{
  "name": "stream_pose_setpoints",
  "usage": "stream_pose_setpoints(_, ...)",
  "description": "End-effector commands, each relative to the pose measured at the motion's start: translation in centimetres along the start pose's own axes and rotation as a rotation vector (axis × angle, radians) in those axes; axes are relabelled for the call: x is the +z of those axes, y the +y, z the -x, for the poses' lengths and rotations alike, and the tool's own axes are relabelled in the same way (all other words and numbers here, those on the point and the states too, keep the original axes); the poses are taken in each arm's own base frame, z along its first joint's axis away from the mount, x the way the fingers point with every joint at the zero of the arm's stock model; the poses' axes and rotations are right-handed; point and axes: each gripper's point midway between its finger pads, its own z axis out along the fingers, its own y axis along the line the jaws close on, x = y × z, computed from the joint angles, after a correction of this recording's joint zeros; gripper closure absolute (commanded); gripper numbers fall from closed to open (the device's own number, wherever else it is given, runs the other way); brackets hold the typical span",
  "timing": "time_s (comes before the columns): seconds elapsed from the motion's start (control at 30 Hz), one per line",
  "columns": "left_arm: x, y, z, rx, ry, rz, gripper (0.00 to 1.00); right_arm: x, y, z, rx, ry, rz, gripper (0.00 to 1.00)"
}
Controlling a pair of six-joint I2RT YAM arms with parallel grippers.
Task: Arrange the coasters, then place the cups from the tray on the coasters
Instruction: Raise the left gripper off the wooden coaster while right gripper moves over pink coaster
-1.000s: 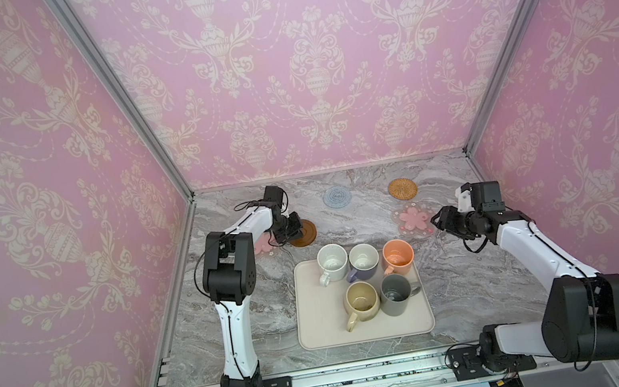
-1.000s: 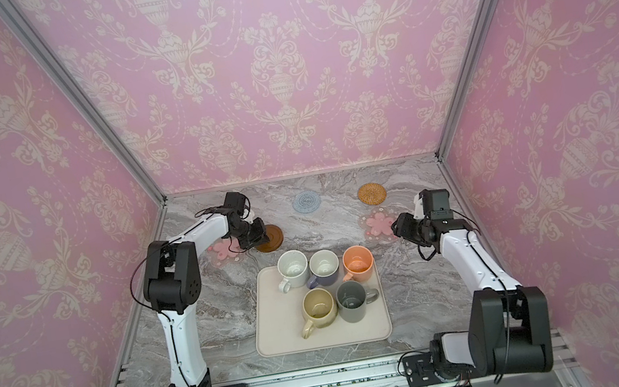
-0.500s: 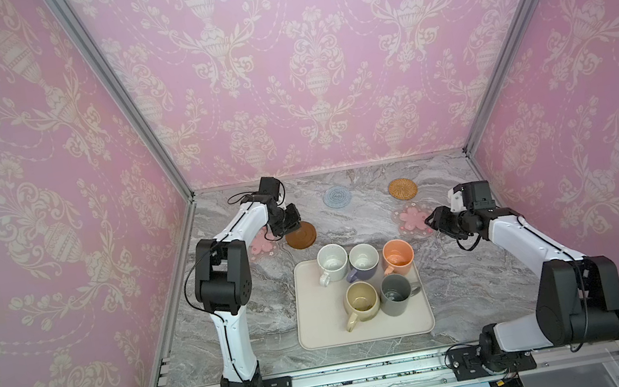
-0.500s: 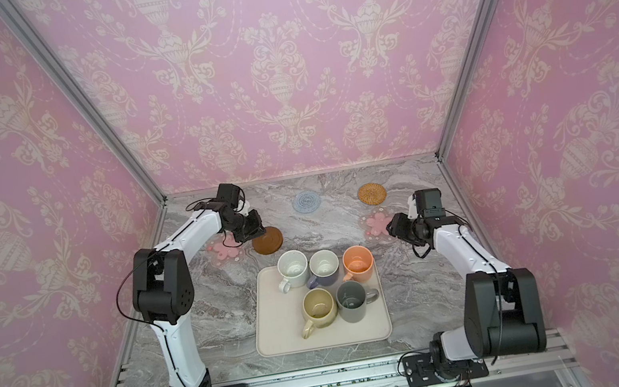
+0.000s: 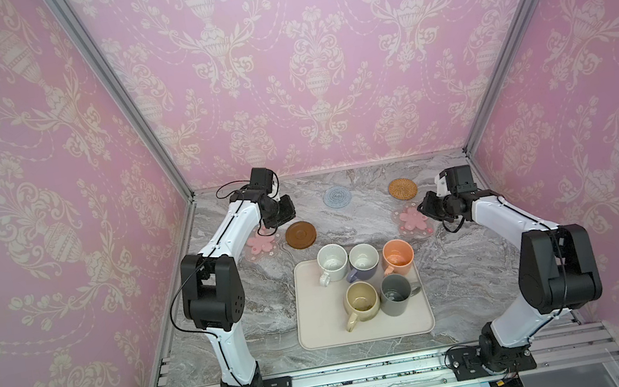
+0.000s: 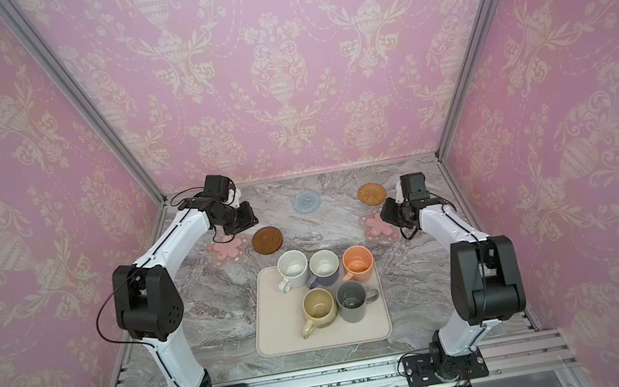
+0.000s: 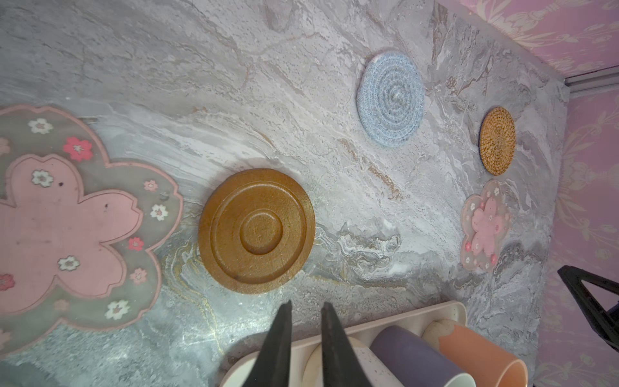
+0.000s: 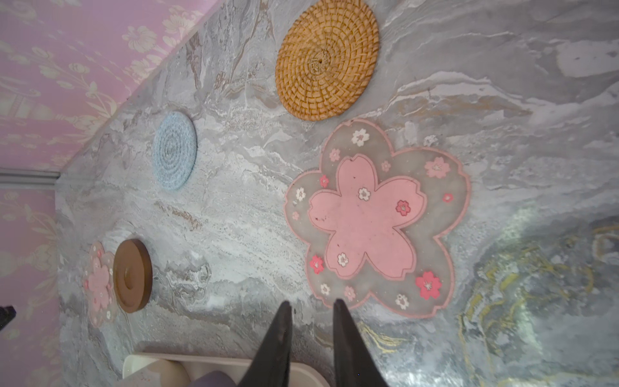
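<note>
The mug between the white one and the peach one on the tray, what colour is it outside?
Lavender outside, white inside; the lavender mug shows best in the left wrist view.

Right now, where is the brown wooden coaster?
In both top views the brown wooden coaster lies on the marble table, left of middle, beside a pink flower coaster and behind the tray.

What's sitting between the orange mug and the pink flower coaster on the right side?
Nothing visible: only the low rim of the tray and bare marble separate the orange mug from the right pink flower coaster. The right gripper hangs beside that coaster.
</note>
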Motion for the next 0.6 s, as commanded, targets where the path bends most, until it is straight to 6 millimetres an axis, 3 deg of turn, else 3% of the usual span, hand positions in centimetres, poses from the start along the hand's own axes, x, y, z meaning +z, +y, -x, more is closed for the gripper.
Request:
stream_pose_setpoints(0.0, -2.3, 1.0, -0.1, 0.043, -0.034, 0.071, 0.77, 1.1, 0.7, 2.2, -0.003, -0.041, -0.018, 0.82)
stream_pose_setpoints(0.23, -3.4, 2.8, -0.2, 0.01, -0.062, 0.094, 0.73, 4.0, 1.2, 4.7, 0.02, -0.062, -0.036, 0.8)
stream_pose_setpoints(0.57, -5.1, 4.6, 1.6, -0.039, -0.135, 0.1, 0.71, 8.3, 1.6, 8.5, 0.028, -0.089, -0.077, 0.78)
